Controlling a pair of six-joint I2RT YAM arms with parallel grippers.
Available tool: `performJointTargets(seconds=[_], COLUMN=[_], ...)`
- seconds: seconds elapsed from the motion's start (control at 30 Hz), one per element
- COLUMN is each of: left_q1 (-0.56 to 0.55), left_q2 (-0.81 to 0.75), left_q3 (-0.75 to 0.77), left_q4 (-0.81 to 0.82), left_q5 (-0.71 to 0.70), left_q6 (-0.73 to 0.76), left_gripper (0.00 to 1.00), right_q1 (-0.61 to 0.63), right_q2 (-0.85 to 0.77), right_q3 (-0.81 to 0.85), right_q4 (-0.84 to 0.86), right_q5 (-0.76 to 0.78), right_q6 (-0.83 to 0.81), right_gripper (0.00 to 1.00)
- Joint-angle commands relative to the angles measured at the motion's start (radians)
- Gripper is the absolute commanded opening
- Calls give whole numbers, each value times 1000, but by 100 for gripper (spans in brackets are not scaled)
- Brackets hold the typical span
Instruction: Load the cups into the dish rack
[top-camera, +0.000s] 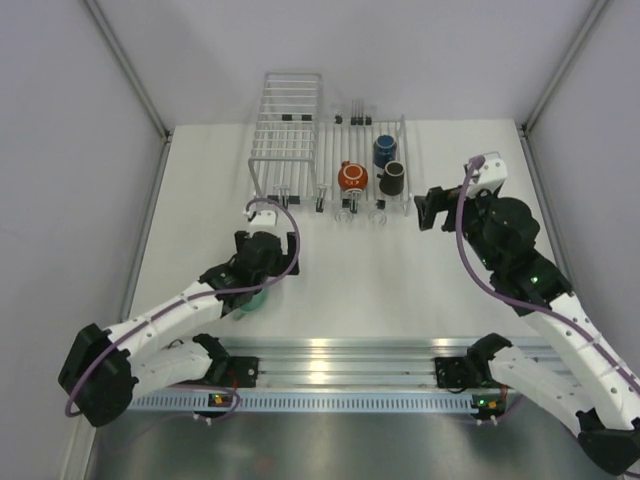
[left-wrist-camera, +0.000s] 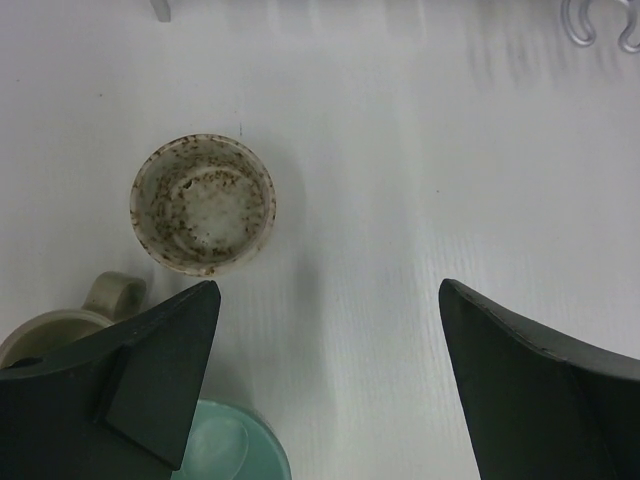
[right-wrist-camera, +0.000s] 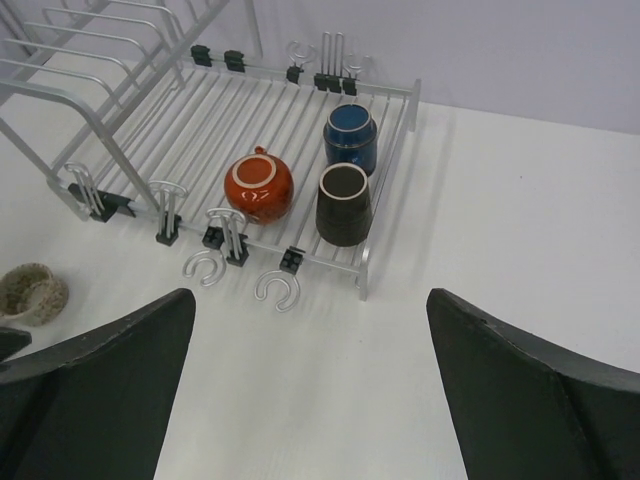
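On the low wire dish rack (right-wrist-camera: 190, 120) at the far side of the table (top-camera: 400, 270), three cups sit close together near its right end. They are the dark blue mug (right-wrist-camera: 350, 135), the brown mug (right-wrist-camera: 344, 203) just in front of it, and the orange-red mug (right-wrist-camera: 258, 187) to their left. A taller wire basket (top-camera: 285, 130) stands just beside the rack's left edge.

The right gripper (right-wrist-camera: 310, 330) hovers over bare table in front of the rack, jaws spread wide with nothing between them. The left gripper (left-wrist-camera: 330, 290) hangs over the near-left part of the table, equally spread and empty. The other cups are on the table here, well apart from the rack. The beige cup (left-wrist-camera: 203, 205) stands mouth up (speckled inside). The olive-grey mug (left-wrist-camera: 60, 325) and the mint-teal mug (left-wrist-camera: 235, 450) are partly hidden under one finger.
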Motion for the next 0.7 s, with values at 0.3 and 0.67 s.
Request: performJointTargets(seconds=[0.3,0.67], left_q1=[83,145], left_q2=[160,304], left_q3=[0,6], left_q4=[238,330], left_q5=[47,124], left_q6=[122,110], left_gripper=[96,91], right_q1=[-6,-6], right_q2=[-102,-105], right_q3=[-30,-44], right_q4=[-40,-34], right_q5=[27,32], right_q6=[16,22], right_gripper=[99,99])
